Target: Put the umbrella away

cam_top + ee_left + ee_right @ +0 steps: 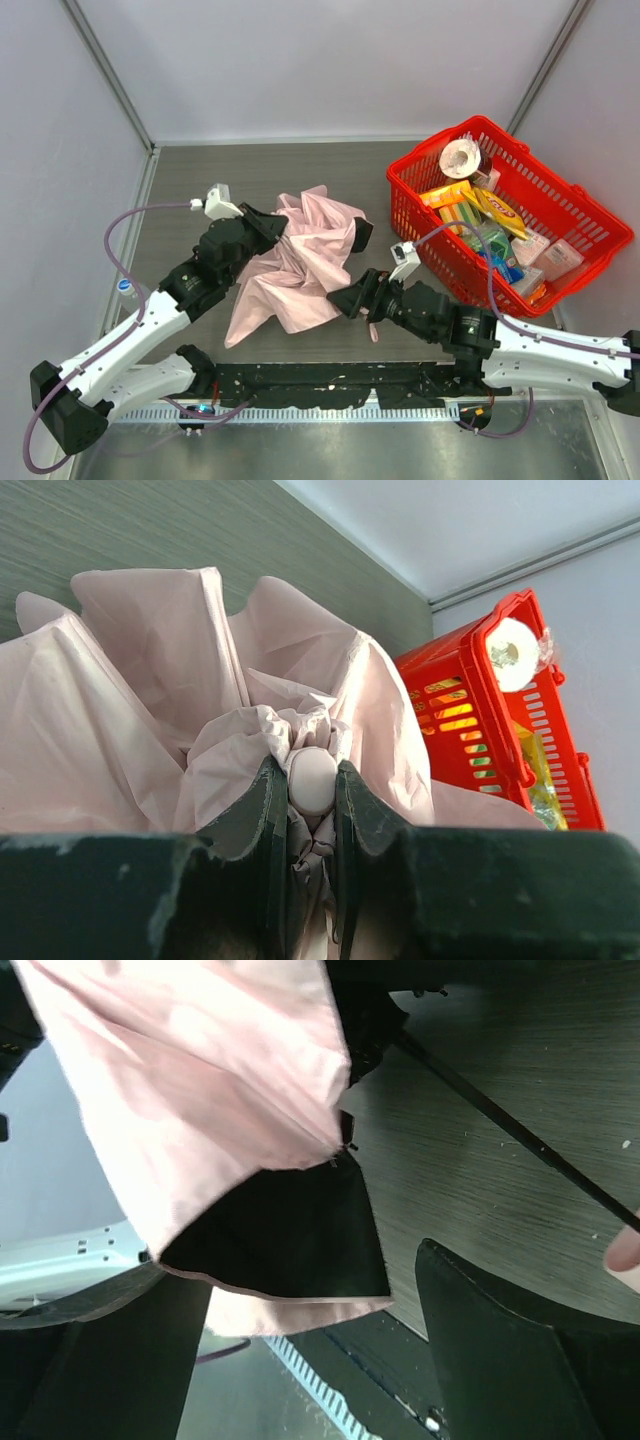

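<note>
pale pink umbrella [295,268], its canopy loose and crumpled, hung at the centre of the frame above the grey bench [190,180]. the left gripper [272,228] met the cloth at its upper-left edge. the right gripper [352,298] sat at its lower-right edge. a red basket [432,150] full of packets stood in the upper right, near the canopy but apart from it.

left wrist view: the left gripper [312,778] was clamped on the umbrella's small rounded pale cap, with the fabric [150,680] bunched around it. the top view hid this grip under the arm.

right wrist view: the right gripper [310,1290] had its jaws spread. a canopy hem with a dark underside [280,1240] hung in the gap, and nothing was pinched. only this view showed the thin black shaft [520,1135] running above the bench toward a pink handle end [628,1250] at the right edge of the frame.

judged risks:
- the cap looked smooth and rounded, so it could slip from the left gripper under a pull.
- if the right gripper closed where it was, it would likely catch cloth only and leave the shaft trailing.
- the loose folds could snag on the basket's rim.
</note>
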Available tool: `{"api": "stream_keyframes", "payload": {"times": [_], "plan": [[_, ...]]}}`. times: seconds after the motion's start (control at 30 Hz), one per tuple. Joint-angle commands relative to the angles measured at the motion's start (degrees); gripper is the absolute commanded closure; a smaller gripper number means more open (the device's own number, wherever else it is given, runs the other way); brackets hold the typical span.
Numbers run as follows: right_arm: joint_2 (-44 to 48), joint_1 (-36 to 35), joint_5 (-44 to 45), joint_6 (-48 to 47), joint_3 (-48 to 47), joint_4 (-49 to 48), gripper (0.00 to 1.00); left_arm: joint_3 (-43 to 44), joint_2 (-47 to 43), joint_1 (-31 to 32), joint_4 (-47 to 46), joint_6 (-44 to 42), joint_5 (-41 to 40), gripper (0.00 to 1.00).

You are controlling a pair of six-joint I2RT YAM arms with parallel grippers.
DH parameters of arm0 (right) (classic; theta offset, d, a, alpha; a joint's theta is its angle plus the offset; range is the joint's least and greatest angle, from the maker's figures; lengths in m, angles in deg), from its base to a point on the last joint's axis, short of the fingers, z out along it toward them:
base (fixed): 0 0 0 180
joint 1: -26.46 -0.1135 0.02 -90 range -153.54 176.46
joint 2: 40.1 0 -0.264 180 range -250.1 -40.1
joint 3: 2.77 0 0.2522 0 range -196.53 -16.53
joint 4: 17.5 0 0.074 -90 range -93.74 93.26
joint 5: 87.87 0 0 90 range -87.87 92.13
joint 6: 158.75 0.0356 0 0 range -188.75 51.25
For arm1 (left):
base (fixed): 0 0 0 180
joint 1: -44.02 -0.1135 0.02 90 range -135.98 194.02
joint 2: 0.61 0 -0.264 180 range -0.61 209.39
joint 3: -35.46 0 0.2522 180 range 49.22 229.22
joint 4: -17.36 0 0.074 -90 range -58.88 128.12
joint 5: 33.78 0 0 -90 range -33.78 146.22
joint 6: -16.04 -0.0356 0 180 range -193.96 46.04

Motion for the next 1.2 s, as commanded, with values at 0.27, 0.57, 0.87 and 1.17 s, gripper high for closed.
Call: {"api": "stream_keyframes", "payload": {"times": [0.27, 0.57, 0.87, 1.17], "plan": [[-4.3, -0.1, 4.9, -10.2, 11.5, -42.7, 0.17, 1.3, 0.0, -0.1, -12.1, 7.1, 2.4, 1.0], [-7.9, 0.1, -9.8, -7.1, 1.8, -45.6, 0.72, -0.2, 2.0, -0.1, -13.5, 4.8, 0.2, 1.0], [-20.1, 4.7, -28.4, -1.2, -4.8, -65.0, 0.59, -1.6, 3.9, -0.1, -16.9, 11.1, 3.8, 1.0], [-31.0, 4.9, -45.8, 6.2, -15.2, -76.5, 0.54, -5.0, 1.7, -0.1, -20.9, 13.3, 2.8, 1.0]]}}
